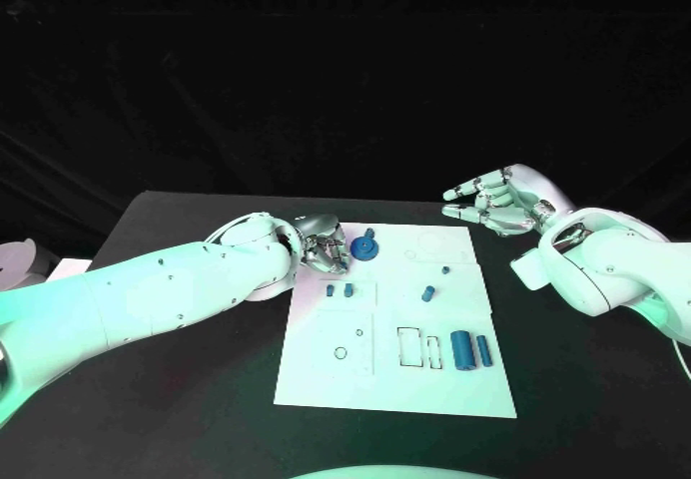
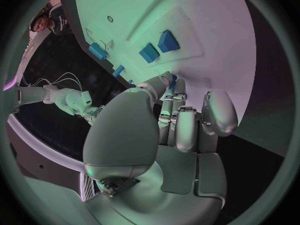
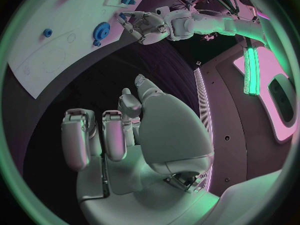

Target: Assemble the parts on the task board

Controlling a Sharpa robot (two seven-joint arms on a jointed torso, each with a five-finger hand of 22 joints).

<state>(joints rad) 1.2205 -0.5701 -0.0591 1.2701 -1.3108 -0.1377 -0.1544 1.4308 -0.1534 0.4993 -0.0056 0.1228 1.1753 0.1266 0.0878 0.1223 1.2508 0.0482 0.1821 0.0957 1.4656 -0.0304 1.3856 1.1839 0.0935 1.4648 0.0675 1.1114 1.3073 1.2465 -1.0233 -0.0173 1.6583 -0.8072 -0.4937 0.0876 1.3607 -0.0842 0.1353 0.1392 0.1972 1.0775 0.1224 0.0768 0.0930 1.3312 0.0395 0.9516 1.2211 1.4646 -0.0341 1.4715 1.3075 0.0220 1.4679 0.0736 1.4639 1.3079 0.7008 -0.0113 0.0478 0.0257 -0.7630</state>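
On the bench: a white board (image 1: pixel 396 339) is lying in the middle of the black bench (image 1: pixel 173 399).
Blue gear (image 1: pixel 363 245): it is sitting near the board's far edge, just beside the left hand.
Left hand (image 1: pixel 320 249): it is hovering at the board's far left corner, fingers (image 2: pixel 170 116) curling inward toward the gear; whether they are touching it I cannot tell.
Right hand (image 1: pixel 497 202): it is hanging above the bench beyond the board's far right corner, fingers (image 3: pixel 112 135) loosely spread and holding nothing.
Other parts: two blue cylinders (image 1: pixel 471 350) are lying side by side near the board's right edge; two small blue pieces (image 1: pixel 340 290) are resting left of centre; two small blue pegs are sitting between them and the right edge.
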